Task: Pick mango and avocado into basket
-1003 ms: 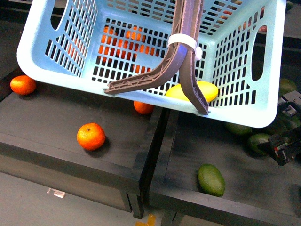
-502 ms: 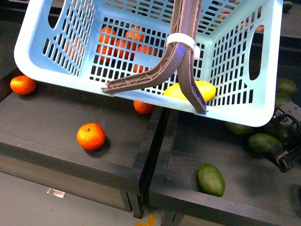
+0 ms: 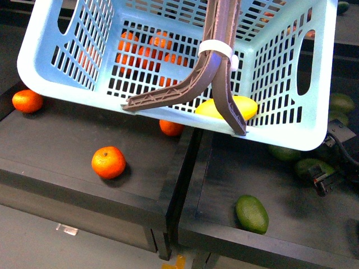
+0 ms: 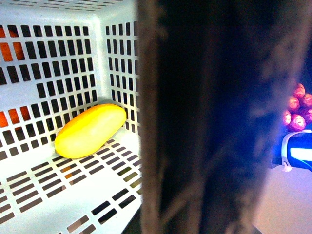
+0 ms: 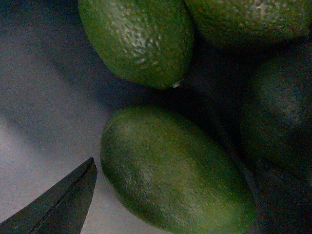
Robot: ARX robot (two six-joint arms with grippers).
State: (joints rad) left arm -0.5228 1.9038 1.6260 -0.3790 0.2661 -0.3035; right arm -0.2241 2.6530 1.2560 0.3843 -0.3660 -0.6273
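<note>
Far left, one orange (image 3: 27,101) is lying on the left black tray (image 3: 56,140), with a second orange (image 3: 109,162) nearer the front and a third orange (image 3: 171,128) peeking out under the basket (image 3: 280,137). The basket is hanging tilted above both trays, and its brown handle (image 3: 219,73), bound with a white zip tie (image 3: 216,51), is running up out of the front view. The left gripper is showing in no picture, so I cannot tell how its claw stands; its wrist camera is looking past the blurred handle (image 4: 204,117) into the basket (image 4: 105,29). There the mango (image 4: 90,130) is already lying on the slotted floor against a side wall, also visible from the front (image 3: 245,105). Further right, a lone avocado (image 3: 252,213) is sitting near the front edge of the right tray (image 3: 224,168), apart from everything. At the far right the right gripper (image 3: 320,180) is hovering just over the avocado (image 3: 305,166) at the edge of a cluster of other avocados (image 3: 342,102). The claw looks spread wide and empty: one dark fingertip (image 5: 63,202) is standing just off the avocado (image 5: 170,180), not touching it. The mango half looks done; the avocado pick is in hand. Next the claw needs to settle around this fruit without nudging its touching neighbours, then close and lift toward the basket.
</note>
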